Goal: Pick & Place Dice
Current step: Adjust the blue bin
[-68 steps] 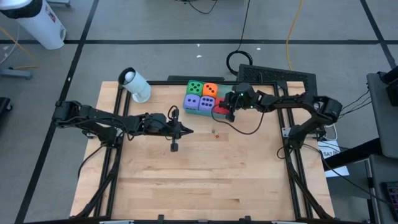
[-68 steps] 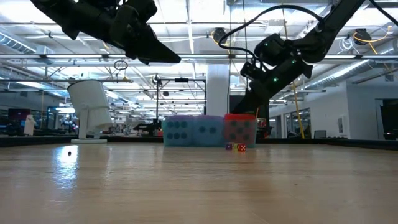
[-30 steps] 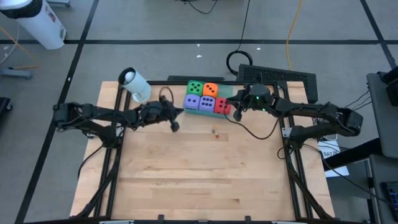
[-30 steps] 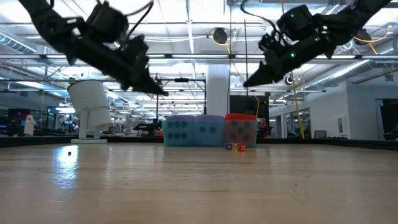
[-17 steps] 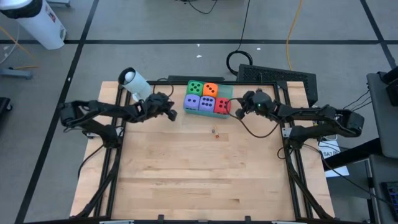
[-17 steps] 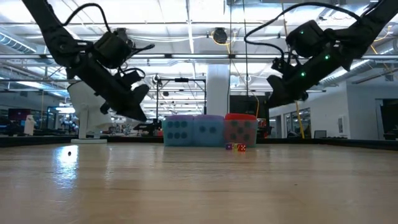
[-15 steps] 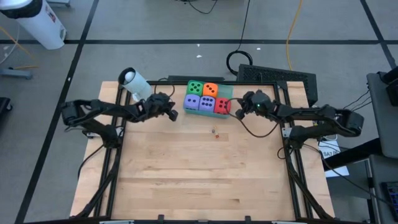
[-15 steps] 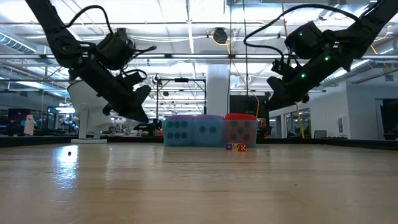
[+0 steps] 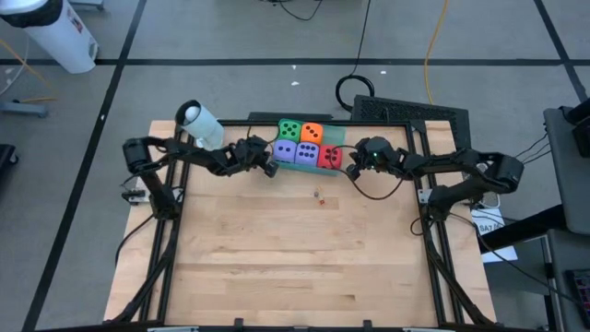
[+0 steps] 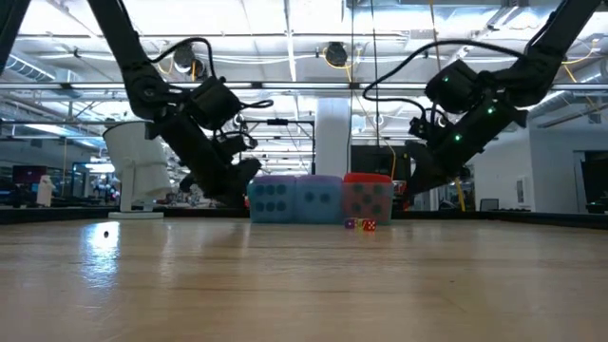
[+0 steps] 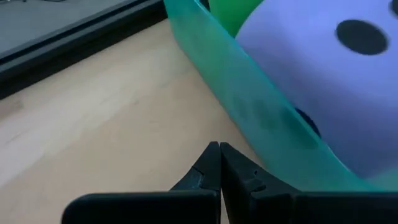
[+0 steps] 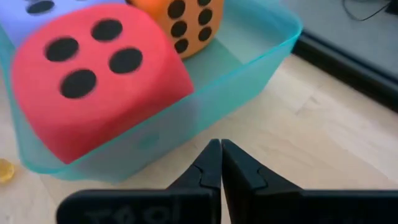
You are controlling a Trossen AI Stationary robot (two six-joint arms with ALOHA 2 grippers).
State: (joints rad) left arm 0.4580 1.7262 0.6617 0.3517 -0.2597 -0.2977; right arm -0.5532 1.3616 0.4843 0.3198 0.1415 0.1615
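Both arms have swung in to flank the translucent green square tray (image 9: 335,136) at the wooden counter's (image 9: 295,249) far edge. All five soft pip-marked dice (image 9: 308,147) sit inside it. The left pincer (image 11: 219,163) and right pincer (image 12: 221,159), each pressed together and holding nothing, now point at opposite tray walls, so placing looks finished.

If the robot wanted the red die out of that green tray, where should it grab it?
Probably from above, across two opposite side faces of the red die. It sits low inside the tray, a purple die against one side, so only its upper part is reachable.

Five soft foam dice sit clustered at the bench's twelve o'clock: green (image 9: 289,130), orange (image 9: 312,133) behind; two purple (image 9: 285,151) (image 9: 306,154), red (image 9: 328,158) in front.
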